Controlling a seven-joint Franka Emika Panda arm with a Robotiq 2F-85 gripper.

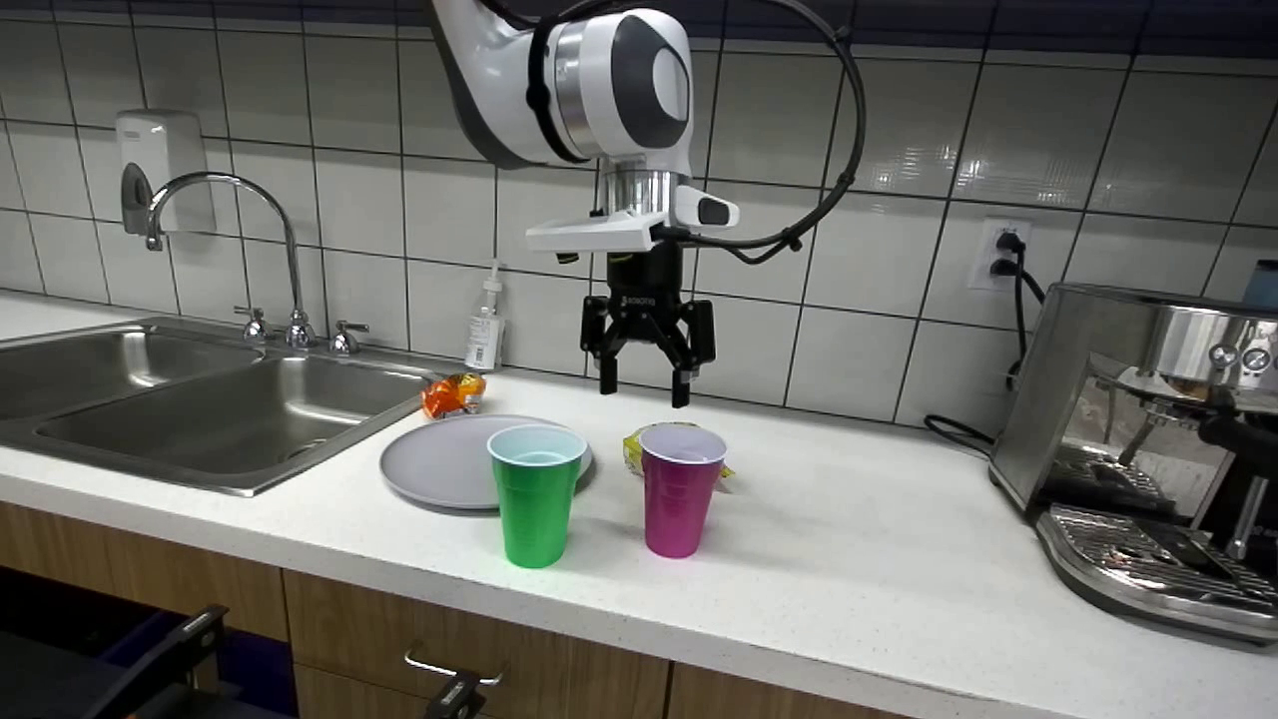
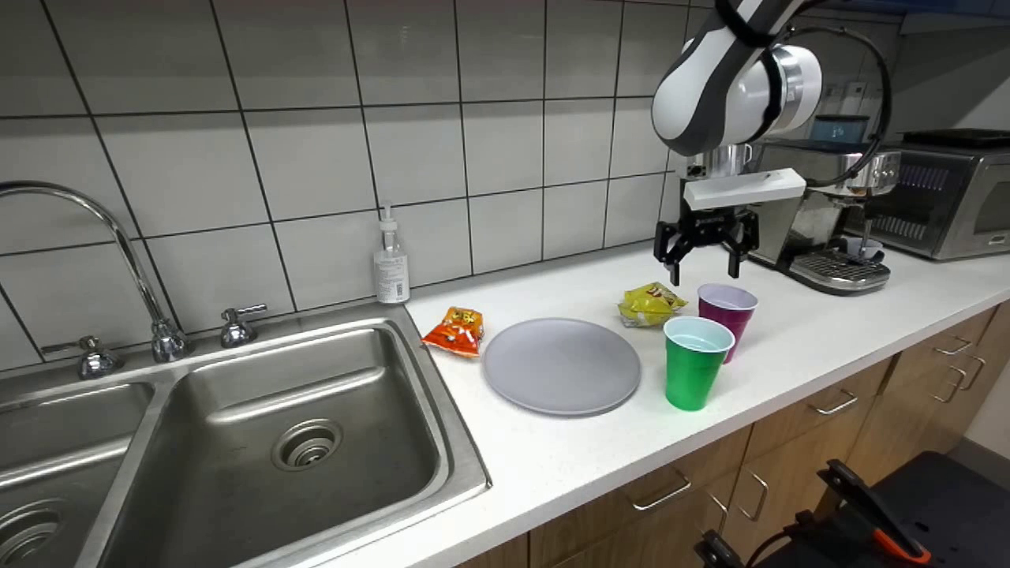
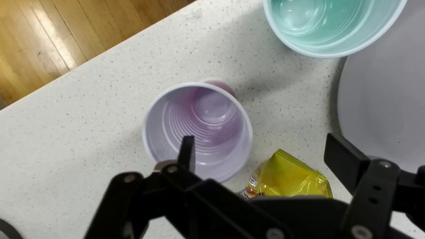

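Observation:
My gripper [image 1: 644, 387] is open and holds nothing. It hangs above the white counter, over the yellow snack bag [image 2: 651, 305], as both exterior views show. In the wrist view the yellow bag [image 3: 289, 176] lies between the fingers [image 3: 260, 149], partly hidden by the gripper body. One finger overlaps the mouth of the magenta cup [image 3: 212, 113], which stands upright beside the bag [image 1: 679, 509]. An upright green cup [image 1: 536, 514] stands near a round grey plate [image 2: 560, 367]. An orange snack bag [image 2: 458, 331] lies between plate and sink.
A steel double sink [image 2: 465, 450] with a tall faucet [image 1: 292, 260] is beside the plate. A soap bottle [image 2: 391, 272] stands by the tiled wall. A coffee machine [image 1: 1058, 399] is at the opposite end of the counter, with a microwave oven [image 2: 947, 201] beyond it.

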